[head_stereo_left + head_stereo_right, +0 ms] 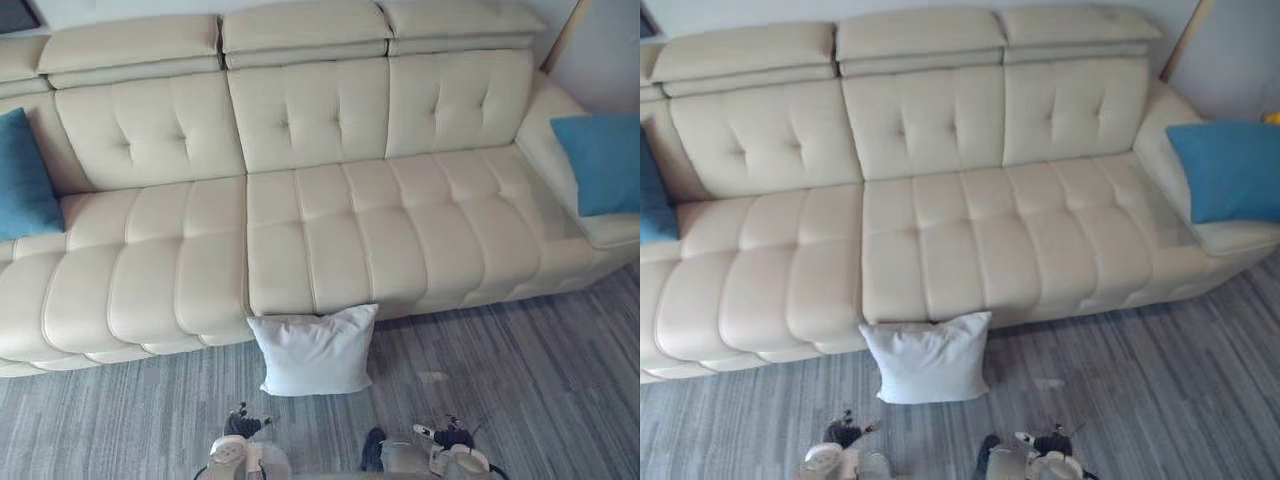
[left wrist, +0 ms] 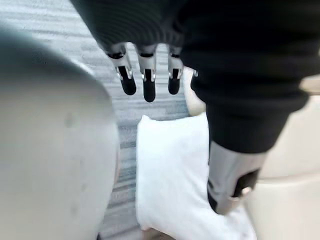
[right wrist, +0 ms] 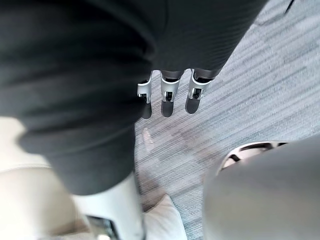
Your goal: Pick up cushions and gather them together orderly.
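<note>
A grey plank-patterned floor (image 1: 540,370) runs across the bottom of the head views. A long cream tufted sofa (image 1: 330,230) takes up most of the frame above it. From my station I count three cushions, all well apart from one another.

A white cushion (image 1: 313,350) stands on the floor at lower centre. Its upper edge leans against the sofa's front, just right of the seam between two seat sections. A blue cushion (image 1: 22,175) sits at the left edge of the frame, on the seat and propped against the backrest. A second blue cushion (image 1: 603,165) rests at the upper right, against the sofa's broad end arm.

The left hand (image 2: 148,75) shows in its own wrist view with its fingers straight and hanging loose — it holds nothing. Past those fingers I see the white cushion against the cream sofa front, apart from the hand.

The right hand (image 3: 167,97) looks much the same in its wrist view, with fingers relaxed, uncurled and empty. It hangs over the grey floor. A corner of the white cushion shows at the bottom of that frame — clear of the fingers.
</note>
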You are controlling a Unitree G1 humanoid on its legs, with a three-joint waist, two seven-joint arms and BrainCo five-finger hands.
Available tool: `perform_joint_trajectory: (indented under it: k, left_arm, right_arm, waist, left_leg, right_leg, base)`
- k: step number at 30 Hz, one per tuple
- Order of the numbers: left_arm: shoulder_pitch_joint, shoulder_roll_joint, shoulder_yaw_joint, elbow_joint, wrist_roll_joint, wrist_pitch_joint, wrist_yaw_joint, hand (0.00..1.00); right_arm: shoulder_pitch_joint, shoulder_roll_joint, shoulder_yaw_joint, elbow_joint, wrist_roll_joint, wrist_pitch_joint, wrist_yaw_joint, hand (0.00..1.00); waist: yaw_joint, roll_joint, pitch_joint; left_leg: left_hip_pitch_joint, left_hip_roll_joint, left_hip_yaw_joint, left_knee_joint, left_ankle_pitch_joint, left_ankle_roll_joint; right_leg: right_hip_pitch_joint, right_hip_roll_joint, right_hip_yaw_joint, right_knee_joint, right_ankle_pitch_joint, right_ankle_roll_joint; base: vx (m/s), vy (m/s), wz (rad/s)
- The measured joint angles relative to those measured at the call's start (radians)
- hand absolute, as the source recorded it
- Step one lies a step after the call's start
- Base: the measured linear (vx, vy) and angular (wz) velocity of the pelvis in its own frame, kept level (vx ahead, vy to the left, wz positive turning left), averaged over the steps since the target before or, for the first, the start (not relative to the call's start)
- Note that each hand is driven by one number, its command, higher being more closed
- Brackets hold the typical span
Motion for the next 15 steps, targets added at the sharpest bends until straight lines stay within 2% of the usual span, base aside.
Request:
perform_joint_trajectory:
  k: [1, 2, 3, 4, 6, 7, 9, 14, 15]
  left_arm:
    - [-0.004, -0.002, -0.001, -0.002, 0.000, 0.000, 0.000, 0.00]
    - [-0.010, -0.019, -0.009, -0.016, 0.000, 0.000, 0.000, 0.00]
    - [-0.012, -0.033, -0.011, -0.024, 0.000, -0.002, 0.000, 0.00]
    - [-0.020, -0.050, -0.021, -0.024, 0.000, -0.002, -0.001, 0.00]
    - [-0.026, -0.051, -0.037, -0.020, 0.000, -0.001, -0.002, 0.00]
    - [-0.034, -0.042, -0.044, -0.018, 0.000, -0.001, -0.001, 0.00]
    - [-0.036, -0.034, -0.045, -0.023, -0.001, 0.000, -0.002, 0.00]
    - [-0.017, -0.021, -0.041, -0.021, -0.001, -0.001, -0.001, 0.00]
    - [-0.017, -0.018, -0.036, -0.017, -0.001, 0.000, -0.001, 0.00]
  right_arm:
    - [0.000, 0.000, 0.000, -0.007, 0.004, 0.000, 0.000, 0.00]
    - [0.001, -0.001, -0.001, -0.014, 0.005, -0.002, -0.003, 0.00]
    - [-0.006, 0.000, -0.001, -0.014, 0.006, -0.004, -0.005, 0.00]
    - [-0.019, 0.001, -0.002, -0.015, 0.006, -0.006, -0.005, 0.00]
    - [-0.029, 0.011, -0.018, -0.017, 0.005, -0.009, -0.005, 0.00]
    - [-0.027, 0.028, -0.021, -0.016, 0.005, -0.007, -0.005, 0.00]
    - [-0.026, 0.049, -0.034, -0.016, 0.004, -0.007, -0.005, 0.00]
    - [-0.016, 0.050, -0.035, -0.018, 0.002, -0.008, -0.005, 0.00]
    - [-0.017, 0.050, -0.036, -0.018, 0.001, -0.008, -0.005, 0.00]
  waist:
    - [0.001, -0.001, 0.001]
    - [0.001, -0.005, 0.003]
    - [0.001, -0.005, 0.003]
    - [0.002, -0.001, 0.003]
    - [0.001, 0.005, 0.003]
    - [0.000, -0.021, 0.009]
    - [0.005, -0.042, 0.021]
    - [0.006, -0.035, 0.020]
    - [0.005, -0.036, 0.020]
  left_leg:
    - [-0.005, -0.010, 0.007, 0.008, -0.014, -0.006]
    - [-0.010, -0.051, 0.033, -0.003, -0.054, -0.007]
    - [-0.018, -0.079, 0.049, -0.032, -0.068, -0.002]
    - [-0.029, -0.120, 0.061, -0.099, -0.055, 0.013]
    - [-0.008, -0.150, 0.086, -0.203, -0.018, 0.042]
    - [0.017, -0.178, 0.086, -0.270, -0.014, 0.047]
    - [0.034, -0.201, 0.086, -0.305, -0.001, 0.058]
    - [0.104, -0.222, 0.093, -0.347, 0.002, 0.062]
    - [0.111, -0.229, 0.093, -0.376, 0.018, 0.063]
  right_leg:
    - [0.013, -0.001, -0.002, -0.008, 0.000, 0.000]
    - [0.043, -0.005, -0.005, -0.029, 0.000, 0.000]
    - [0.052, -0.007, -0.007, -0.038, 0.000, 0.000]
    - [0.053, -0.008, -0.009, -0.041, 0.000, 0.000]
    - [0.057, -0.006, -0.012, -0.044, -0.009, 0.016]
    - [0.058, -0.016, -0.011, -0.059, -0.008, 0.021]
    - [0.069, -0.034, -0.014, -0.071, -0.005, 0.025]
    - [0.125, -0.048, -0.008, -0.089, 0.008, 0.047]
    - [0.125, -0.050, -0.009, -0.095, 0.011, 0.053]
  base:
    - [0.14, -0.071, 0.14]
    - [0.21, -0.077, 0.07]
    - [0.22, -0.030, 0.01]
    - [0.16, 0.024, -0.04]
    - [0.18, 0.077, 0.14]
    - [0.15, 0.066, 0.25]
    - [0.09, 0.057, 0.22]
    - [0.08, 0.040, 0.04]
    - [0.00, -0.019, 0.04]
